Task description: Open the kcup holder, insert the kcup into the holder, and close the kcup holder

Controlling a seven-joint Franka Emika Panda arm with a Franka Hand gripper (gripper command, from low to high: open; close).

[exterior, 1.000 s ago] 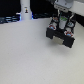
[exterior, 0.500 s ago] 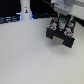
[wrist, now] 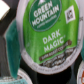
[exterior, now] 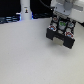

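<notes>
On the exterior view's left, a white upright column (exterior: 25, 11) stands at the back edge of the pale worktop (exterior: 30, 55), well apart from the action. Moving toward the exterior view's right, the black boxy kcup holder with its rows of round pod slots (exterior: 62, 34) sits on the worktop, several multicoloured pods visible in its slots. The white arm's pincer (exterior: 63, 15) hangs directly above it, low over the slots; its fingers are closed on the kcup.

The wrist view is filled by a round foil lid, green with white "Green Mountain" and "Dark Magic" lettering, the kcup (wrist: 44, 37), held between the teal fingers above neighbouring pods. It looks to be right above a slot of the holder.

As a judgement, the pod is light, with a thin, dentable plastic cup and a puncturable foil top, and its tapered sides are slippery. The stiff rim just below the lid is the safest place to pinch, gently, from opposite sides.
</notes>
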